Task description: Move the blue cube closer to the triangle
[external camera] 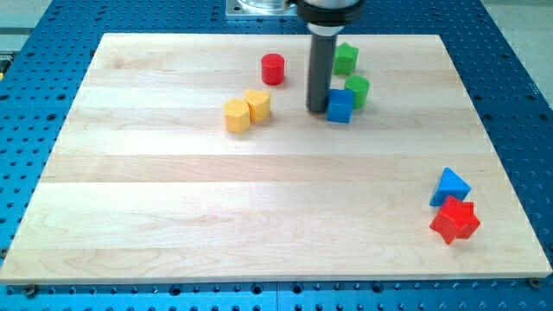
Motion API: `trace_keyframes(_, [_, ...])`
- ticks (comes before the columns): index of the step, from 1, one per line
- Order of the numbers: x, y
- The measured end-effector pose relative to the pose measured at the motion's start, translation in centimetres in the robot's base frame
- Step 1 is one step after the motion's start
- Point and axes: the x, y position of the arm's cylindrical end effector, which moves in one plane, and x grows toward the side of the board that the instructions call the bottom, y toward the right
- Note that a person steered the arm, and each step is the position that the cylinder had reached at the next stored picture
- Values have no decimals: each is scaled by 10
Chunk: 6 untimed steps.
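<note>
The blue cube [340, 105] sits on the wooden board near the view's top centre. My tip [317, 110] rests right at its left side, touching or nearly touching it. The blue triangle [449, 187] lies far off at the view's lower right, with a red star block [454, 221] touching it just below. A green cylinder [358, 89] stands against the cube's upper right corner.
A green star-like block [346, 58] sits above the green cylinder. A red cylinder [273, 68] stands left of the rod. Two yellow blocks [237, 114] [257, 104] sit side by side further left. The board [173, 216] is ringed by a blue perforated table.
</note>
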Motion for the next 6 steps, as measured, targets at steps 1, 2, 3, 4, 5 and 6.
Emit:
trace_keyframes(1, [49, 83])
trace_keyframes(2, [47, 87])
trace_keyframes(3, [34, 94])
trace_keyframes(4, [-5, 145])
trace_keyframes(5, [36, 158])
trace_keyframes(6, [75, 151])
